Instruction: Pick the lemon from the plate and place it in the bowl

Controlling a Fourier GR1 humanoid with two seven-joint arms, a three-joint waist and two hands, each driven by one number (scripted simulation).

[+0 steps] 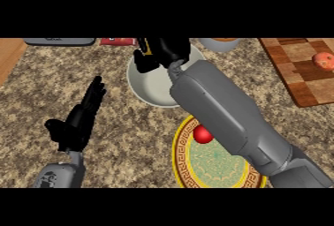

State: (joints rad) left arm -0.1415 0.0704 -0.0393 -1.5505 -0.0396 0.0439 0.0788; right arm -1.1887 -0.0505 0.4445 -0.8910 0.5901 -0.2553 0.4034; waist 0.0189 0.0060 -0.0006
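Plate (189, 170) nearest, gold-rimmed, red round thing (203, 134) on its far-left part beside right forearm. Left hand (77, 121) at left, fingers straight, holding nothing. Right hand (161, 52) over white bowl (145, 86), fingers curled; yellow bit showing at the hand, looks like lemon (146, 49) held

Two grey forearms, black hand (81, 115) on each

A single head view looks steeply down on the counter (130, 128) from close above, facing away from the robot; both forearms enter from the lower edge.
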